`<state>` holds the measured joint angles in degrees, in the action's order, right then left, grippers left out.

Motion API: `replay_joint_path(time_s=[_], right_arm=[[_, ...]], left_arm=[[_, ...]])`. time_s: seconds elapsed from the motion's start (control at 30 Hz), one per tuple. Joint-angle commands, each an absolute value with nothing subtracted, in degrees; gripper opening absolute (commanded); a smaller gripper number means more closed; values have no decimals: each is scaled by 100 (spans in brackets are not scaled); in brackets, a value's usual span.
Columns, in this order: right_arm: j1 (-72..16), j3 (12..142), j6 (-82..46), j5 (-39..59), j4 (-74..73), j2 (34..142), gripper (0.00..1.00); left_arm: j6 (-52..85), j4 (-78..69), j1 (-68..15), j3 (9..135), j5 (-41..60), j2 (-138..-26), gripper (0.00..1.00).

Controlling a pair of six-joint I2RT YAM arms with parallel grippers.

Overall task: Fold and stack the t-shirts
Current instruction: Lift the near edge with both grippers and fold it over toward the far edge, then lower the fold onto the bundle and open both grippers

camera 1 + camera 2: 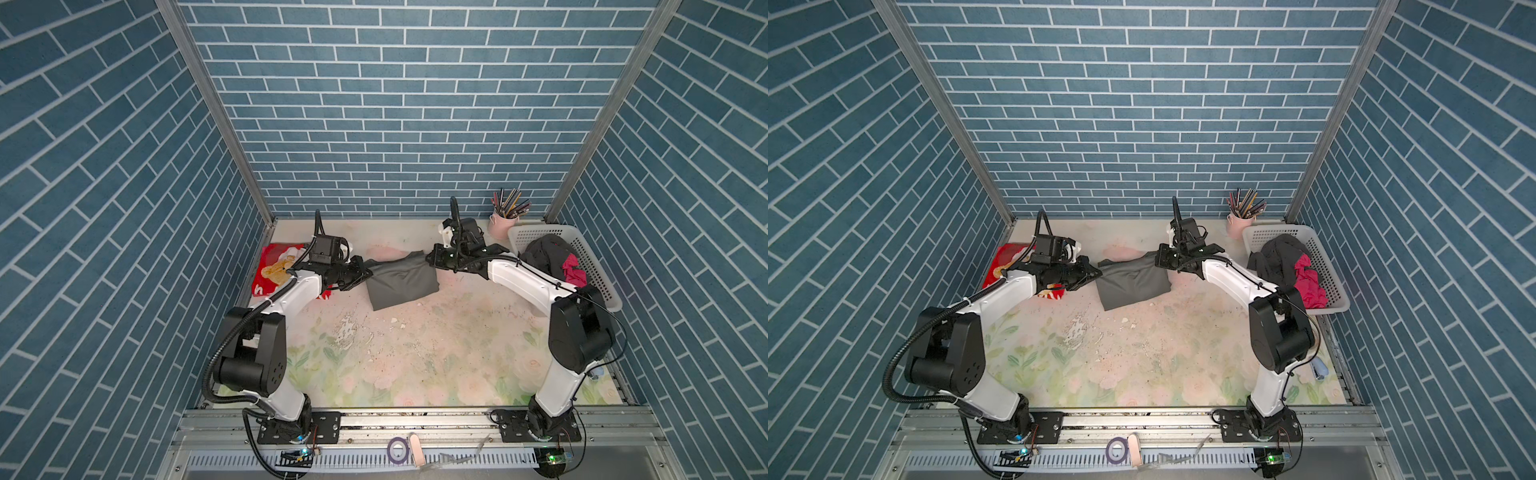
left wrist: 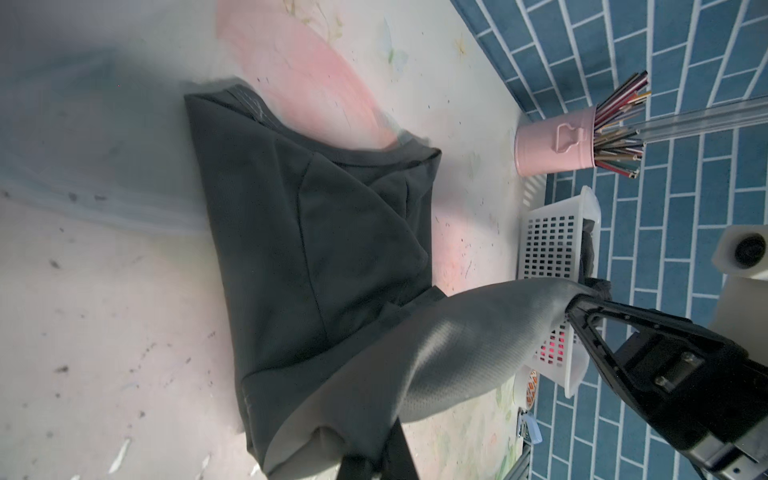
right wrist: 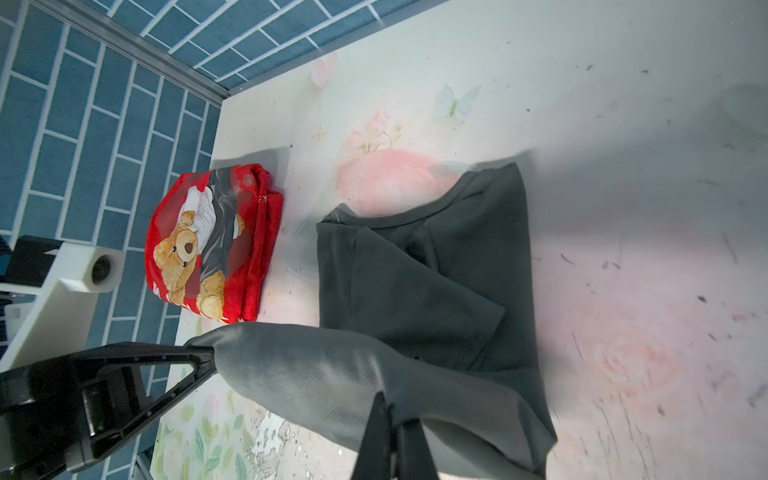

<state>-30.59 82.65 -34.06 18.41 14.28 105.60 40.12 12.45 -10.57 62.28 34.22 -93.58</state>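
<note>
A plain dark grey t-shirt (image 1: 401, 284) (image 1: 1133, 284) lies part-folded at the back middle of the table. My left gripper (image 1: 368, 272) (image 2: 382, 457) is shut on its left corner. My right gripper (image 1: 430, 259) (image 3: 392, 428) is shut on the right corner. The edge held between them is raised off the table and stretched. A folded red t-shirt with a teddy-bear print (image 1: 274, 270) (image 3: 208, 249) lies at the far left, behind my left arm. A dark t-shirt (image 1: 544, 253) and a magenta one (image 1: 571, 268) sit crumpled in the basket.
The white perforated basket (image 1: 598, 266) stands at the back right, close to my right arm. A pink cup of pencils (image 1: 500, 226) is behind it by the back wall. Blue brick walls close in three sides. A purple tape ring (image 1: 397, 449) lies on the front rail.
</note>
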Motion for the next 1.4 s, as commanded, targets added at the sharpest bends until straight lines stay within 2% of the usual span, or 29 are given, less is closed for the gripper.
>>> replay_joint_path(time_s=[0.0, 0.33, 0.73, 0.8, 0.87, 0.93, 1.03, 1.13, 1.17, 1.2, 1.3, 1.37], right_arm=[[-2989, 8772, -3122, 2318, 1520, 11036, 0], [-2763, 10163, -3023, 2675, 1792, 12406, 0], [-2525, 11200, -3067, 2987, 1951, 13378, 0], [-2504, 11302, -3109, 3040, 1919, 13498, 5], [-2497, 11392, -3135, 3050, 1923, 13592, 15], [-2489, 11484, -3144, 3091, 1934, 13651, 25], [-2487, 11591, -3126, 3121, 1931, 13608, 42], [-2487, 11834, -2935, 2936, 2257, 13433, 59], [-2487, 11771, -2898, 2883, 2276, 13306, 60], [-2488, 11636, -2875, 2804, 2270, 13106, 68], [-2518, 10643, -2910, 2750, 1769, 12327, 81], [-2553, 9862, -3015, 2851, 1318, 11838, 84]], left_arm=[[3895, 1124, -890, 6451, 3401, -9625, 0], [3893, 877, -660, 6988, 3360, -10568, 0], [4078, 613, -632, 7796, 3445, -11583, 0], [4078, 636, -624, 7890, 3445, -11673, 0], [4069, 651, -624, 7949, 3453, -11717, 0], [4069, 681, -624, 8009, 3463, -11729, 38], [4049, 701, -582, 8111, 3470, -11586, 87], [3883, 950, -549, 8318, 3385, -11294, 88], [3868, 962, -554, 8298, 3385, -11180, 88], [3867, 967, -566, 8224, 3414, -11041, 88], [3888, 852, -631, 7767, 3517, -10579, 88], [4026, 567, -692, 7289, 3618, -10257, 88]])
